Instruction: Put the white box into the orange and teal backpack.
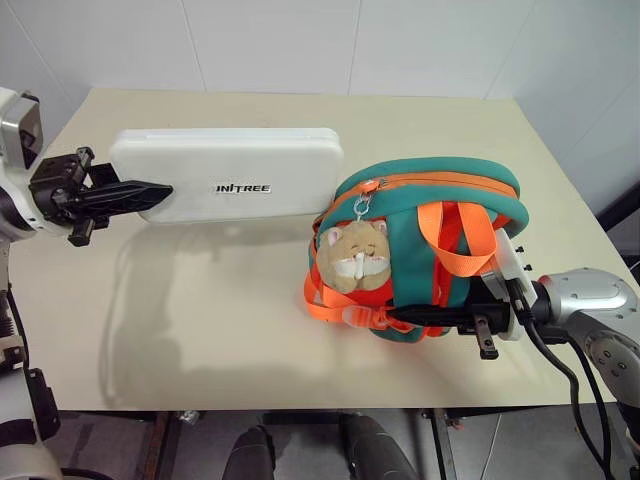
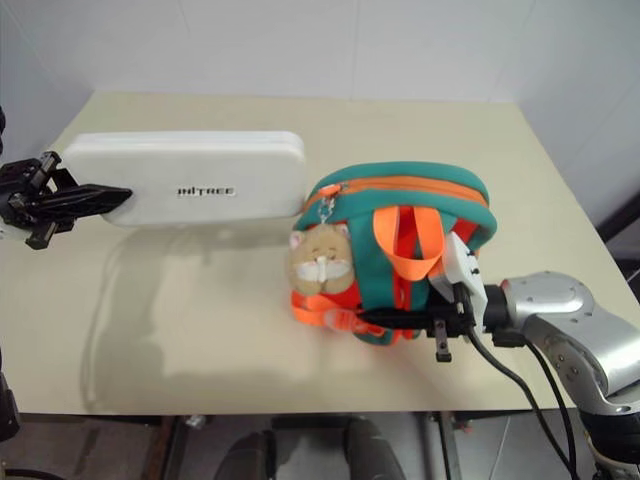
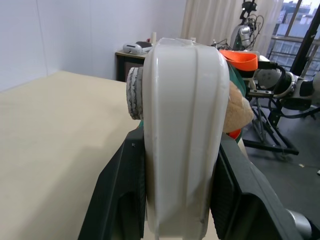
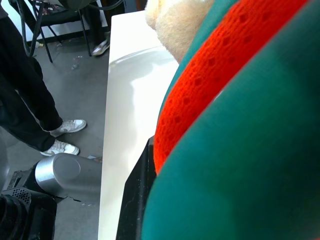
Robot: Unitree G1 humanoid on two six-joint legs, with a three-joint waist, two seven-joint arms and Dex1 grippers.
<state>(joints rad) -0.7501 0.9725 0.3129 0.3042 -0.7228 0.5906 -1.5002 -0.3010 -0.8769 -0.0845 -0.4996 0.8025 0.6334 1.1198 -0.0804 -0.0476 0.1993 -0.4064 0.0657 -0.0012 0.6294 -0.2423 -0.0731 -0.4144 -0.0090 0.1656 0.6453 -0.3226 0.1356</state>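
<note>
While you look down over the worktop [image 1: 250,330], read the scene as follows.

White box: your left gripper [image 1: 140,192] holds the white box [image 1: 235,173] by its 9 o'clock end, level and lifted off the worktop, with its shadow lying beneath it; the dark lettering on the lid faces you.

Left fingers: part-way apart and clamped on the box; in the left wrist view one black finger [image 3: 117,200] presses each broad face of the white case.

Box and bag: the 3 o'clock end of the box reaches the teal rim of the orange and teal backpack [image 1: 410,215], right at the zipper end; you cannot tell whether it touches or has slipped inside.

Backpack: it sits at about 3 o'clock from the worktop's middle, the orange zipper line running along its top, the orange straps [image 1: 455,235] looped over its near side.

Plush toy: a tan plush toy [image 1: 352,255] hangs on the backpack's 9 o'clock side.

Right fingers: your right gripper [image 2: 385,318] comes in from 3 o'clock, its fingers nearly together and pinching the backpack's lower edge among the orange webbing.

Floor: a person's shoes [image 4: 62,137] stand beside the worktop in the right wrist view.
</note>
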